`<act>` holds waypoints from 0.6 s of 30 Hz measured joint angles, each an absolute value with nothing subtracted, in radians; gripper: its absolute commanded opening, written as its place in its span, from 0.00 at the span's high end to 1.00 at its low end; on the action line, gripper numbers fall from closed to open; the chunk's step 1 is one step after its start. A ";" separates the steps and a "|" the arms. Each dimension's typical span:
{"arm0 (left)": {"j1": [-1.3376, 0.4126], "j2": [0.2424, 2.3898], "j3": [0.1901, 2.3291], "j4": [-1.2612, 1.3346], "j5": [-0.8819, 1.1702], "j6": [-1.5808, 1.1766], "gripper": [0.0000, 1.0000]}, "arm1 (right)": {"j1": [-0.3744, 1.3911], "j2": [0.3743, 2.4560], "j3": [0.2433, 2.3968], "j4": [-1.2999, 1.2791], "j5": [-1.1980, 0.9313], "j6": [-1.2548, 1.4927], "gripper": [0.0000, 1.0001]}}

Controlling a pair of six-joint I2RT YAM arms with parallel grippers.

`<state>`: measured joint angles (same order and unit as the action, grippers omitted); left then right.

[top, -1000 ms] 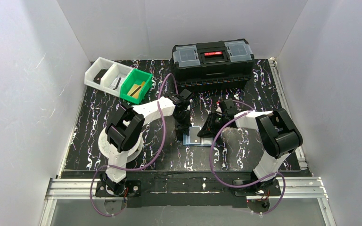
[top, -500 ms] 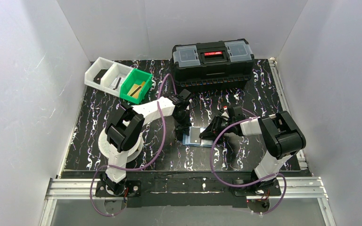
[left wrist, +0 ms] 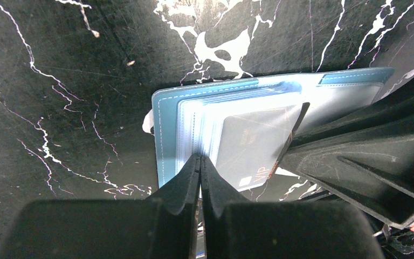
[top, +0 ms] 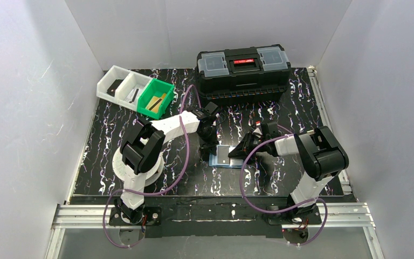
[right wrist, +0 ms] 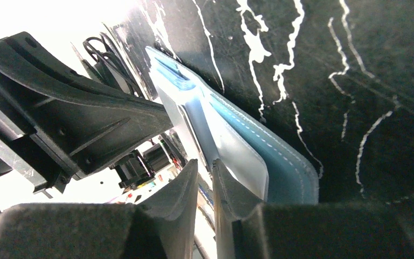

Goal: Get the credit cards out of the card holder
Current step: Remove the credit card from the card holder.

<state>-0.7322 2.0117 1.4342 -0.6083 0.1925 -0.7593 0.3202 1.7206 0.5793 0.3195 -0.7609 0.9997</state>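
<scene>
The card holder (top: 215, 160) lies open on the black marbled table between the two arms. In the left wrist view the card holder (left wrist: 167, 129) shows a blue cover and clear sleeves, and one sleeve holds a grey credit card (left wrist: 248, 145) printed "VIP". My left gripper (left wrist: 200, 159) is shut, its tips pressed on the sleeves near their outer left edge. My right gripper (right wrist: 206, 164) sits low at the far edge of the card holder (right wrist: 285, 156). Its jaws stand a narrow gap apart, with the sleeve edges beside one finger. Those right fingers (left wrist: 356, 156) reach the card's corner.
A large black toolbox (top: 242, 73) stands at the back. A green bin (top: 155, 99) and white bins (top: 121, 83) sit at the back left. White walls close in both sides.
The right arm has turned a little, bringing its gripper flat against the holder's right edge, and its jaws have narrowed. The left gripper has stayed pressed on the holder.
</scene>
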 measured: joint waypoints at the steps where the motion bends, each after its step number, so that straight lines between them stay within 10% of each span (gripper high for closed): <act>1: -0.732 2.012 1.434 -0.608 0.193 -0.759 1.00 | 0.320 1.722 0.579 0.319 -0.761 1.000 0.77; 18: -0.728 2.017 1.435 -0.609 0.205 -0.772 1.00 | 0.315 1.753 0.579 0.340 -0.789 0.999 0.99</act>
